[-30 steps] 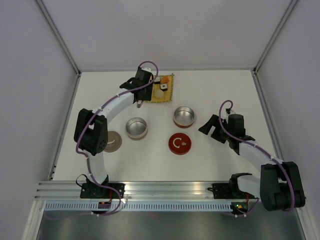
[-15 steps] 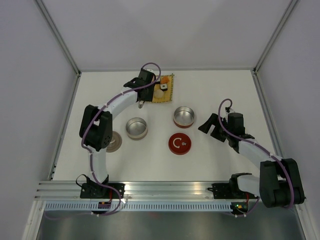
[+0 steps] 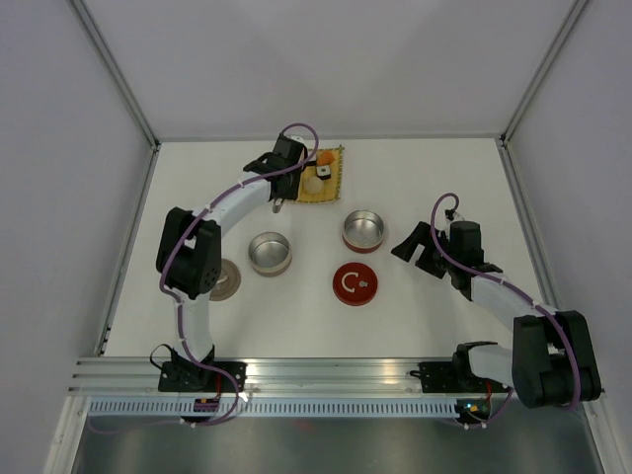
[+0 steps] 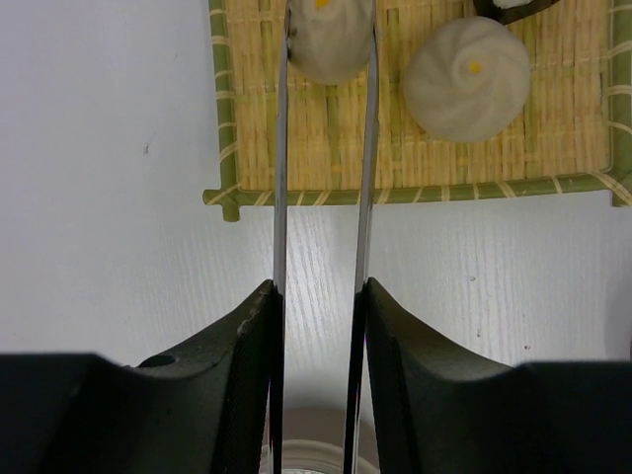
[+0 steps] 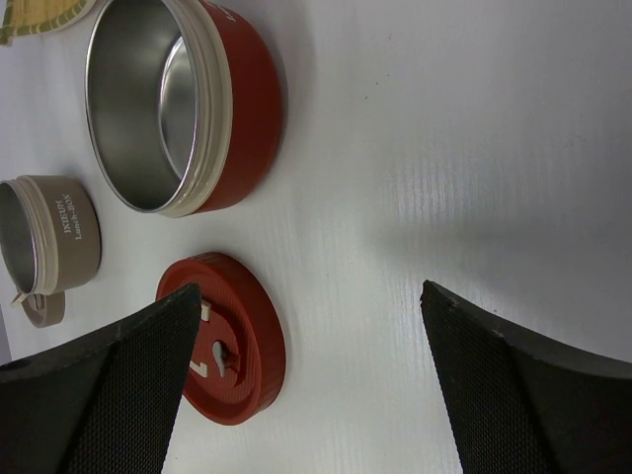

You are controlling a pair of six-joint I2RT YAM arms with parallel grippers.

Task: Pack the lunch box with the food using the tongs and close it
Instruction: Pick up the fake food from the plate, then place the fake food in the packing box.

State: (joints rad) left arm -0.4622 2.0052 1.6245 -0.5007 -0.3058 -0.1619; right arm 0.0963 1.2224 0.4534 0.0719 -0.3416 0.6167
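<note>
Now the left hand [image 4: 318,296] pinches the tongs [image 4: 279,148], their arms straddling a white bun [image 4: 331,39] straight ahead. Meanwhile the right hand [image 5: 308,296] gapes wide, empty.

Between the left pincer's [image 4: 316,296] matt black plastic fingers [image 4: 232,346], the tongs [image 4: 279,178] are thin polished metal. Beyond them: woven bamboo mat [image 4: 434,163], smooth matt buns [image 4: 466,79].

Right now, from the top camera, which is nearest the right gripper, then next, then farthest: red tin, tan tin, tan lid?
1. Red tin, just left of the right gripper.
2. Tan tin, further left, mid-table.
3. Tan lid, farthest left.
</note>
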